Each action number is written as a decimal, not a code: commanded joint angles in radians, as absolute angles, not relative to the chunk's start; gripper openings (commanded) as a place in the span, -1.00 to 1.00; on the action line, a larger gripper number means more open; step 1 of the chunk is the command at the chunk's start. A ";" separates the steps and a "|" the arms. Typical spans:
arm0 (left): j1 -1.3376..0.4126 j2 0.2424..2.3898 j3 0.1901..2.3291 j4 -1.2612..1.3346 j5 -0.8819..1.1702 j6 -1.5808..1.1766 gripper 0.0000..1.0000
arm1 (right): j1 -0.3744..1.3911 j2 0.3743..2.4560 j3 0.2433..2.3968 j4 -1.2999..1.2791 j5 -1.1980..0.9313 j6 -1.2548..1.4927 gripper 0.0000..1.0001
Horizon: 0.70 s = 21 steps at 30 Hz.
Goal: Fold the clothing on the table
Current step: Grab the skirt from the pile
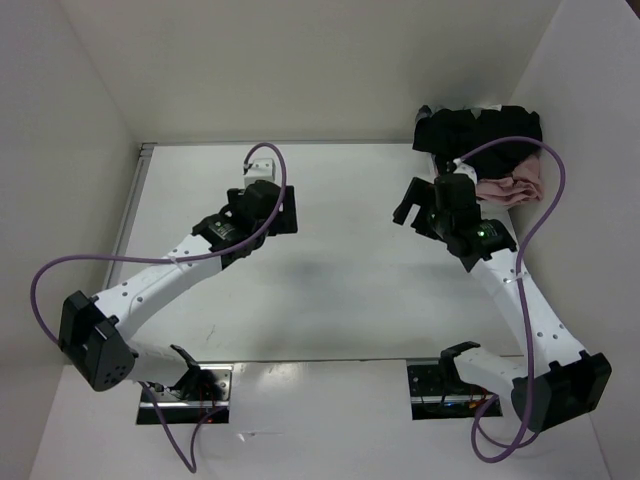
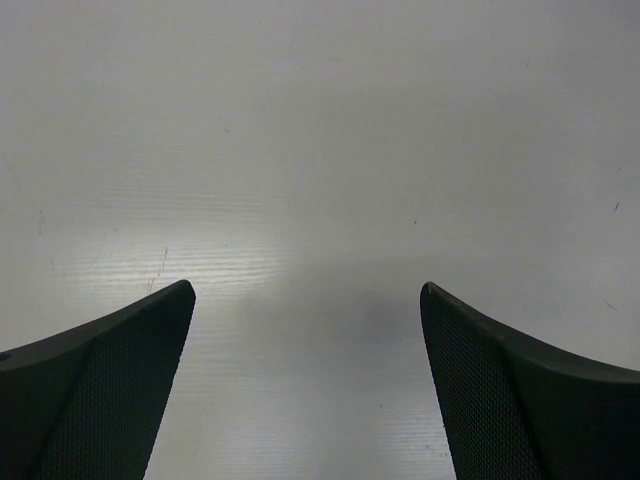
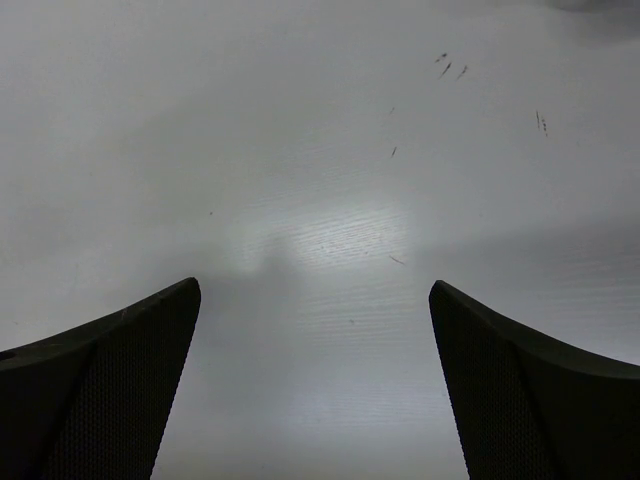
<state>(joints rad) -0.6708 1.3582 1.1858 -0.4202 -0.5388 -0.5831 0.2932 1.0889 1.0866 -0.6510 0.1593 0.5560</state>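
I am holding my left gripper (image 2: 307,290) and right gripper (image 3: 315,285) with jaws spread wide, clamping nothing, probably readying for a grab. Their dark pads are showing a fine mesh grain. Beneath both, the smooth white counter (image 1: 340,300) is showing faint scratches. Beyond my right gripper, the clothing (image 1: 470,130), soft, black and crumpled, is lying heaped in the far right corner, against a pink garment (image 1: 512,188).

My left tool (image 2: 306,290) is spread wide. Its two dark, textured fingers (image 2: 110,390) frame the white desk (image 2: 320,120), which is faintly scratched, with a soft glare patch.
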 commanded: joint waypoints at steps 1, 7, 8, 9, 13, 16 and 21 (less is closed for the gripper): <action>-0.673 1.345 1.206 -0.400 -0.535 -0.592 1.00 | 0.281 1.077 1.091 -0.612 0.158 0.541 1.00; -0.673 1.292 1.137 -0.350 -0.575 -0.603 1.00 | 0.270 1.143 1.198 -0.637 0.213 0.541 1.00; -0.673 1.278 1.120 -0.322 -0.575 -0.617 1.00 | 0.250 1.166 1.222 -0.647 0.242 0.541 1.00; -0.673 1.243 1.089 -0.308 -0.584 -0.617 1.00 | 0.233 1.220 1.288 -0.666 0.256 0.541 0.97; -0.673 1.138 1.032 -0.273 -0.615 -0.626 1.00 | 0.135 1.357 1.414 -0.651 0.288 0.546 0.90; -0.673 1.053 0.980 -0.226 -0.612 -0.635 1.00 | 0.048 1.454 1.471 -0.574 0.267 0.575 0.83; -0.673 0.986 0.937 -0.181 -0.592 -0.635 1.00 | -0.014 1.674 1.620 -0.523 0.352 0.571 0.83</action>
